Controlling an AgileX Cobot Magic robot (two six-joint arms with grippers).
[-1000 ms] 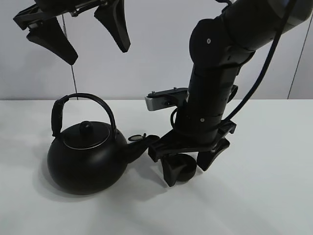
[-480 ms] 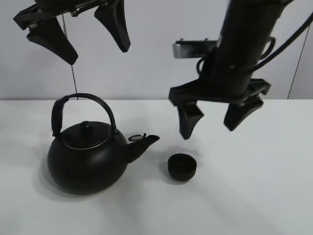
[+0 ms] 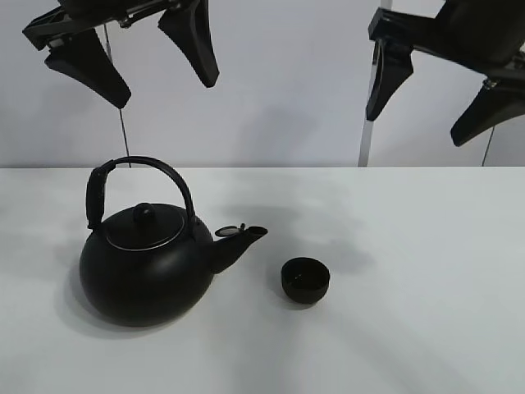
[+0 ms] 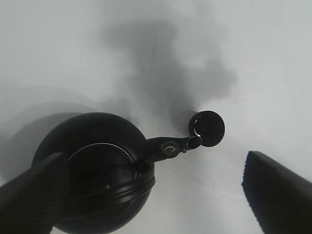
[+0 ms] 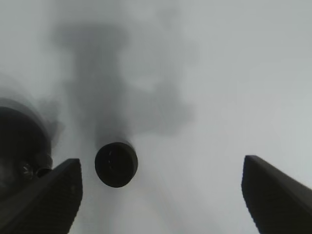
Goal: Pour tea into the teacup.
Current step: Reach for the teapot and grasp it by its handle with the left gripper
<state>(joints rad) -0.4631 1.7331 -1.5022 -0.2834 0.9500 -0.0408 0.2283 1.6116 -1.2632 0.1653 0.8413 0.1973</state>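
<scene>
Nearest the high camera, the white table [image 3: 410, 345] lies bare along its front edge. Further in, the big round black kettle [image 3: 148, 275] sits upright on it, left of centre, its lid [image 3: 146, 226] with a small knob in place and its arched handle [image 3: 156, 168] standing up over the body. The spout [image 3: 242, 240] points right toward the teacup [image 3: 305, 280], a small black bowl-like cup standing upright on the table just beside the spout tip but not touching it. Whether the teacup holds any liquid cannot be told, as its inside reads only as dark.

Higher up, the left gripper [image 3: 164, 89] hangs well above the kettle with its two dark fingers spread wide, holding nothing. The right gripper [image 3: 416, 127] hangs high on the right, above and beyond the teacup, its fingers likewise wide apart and empty. Behind both, a plain pale wall [image 3: 279, 98] closes the scene.
</scene>
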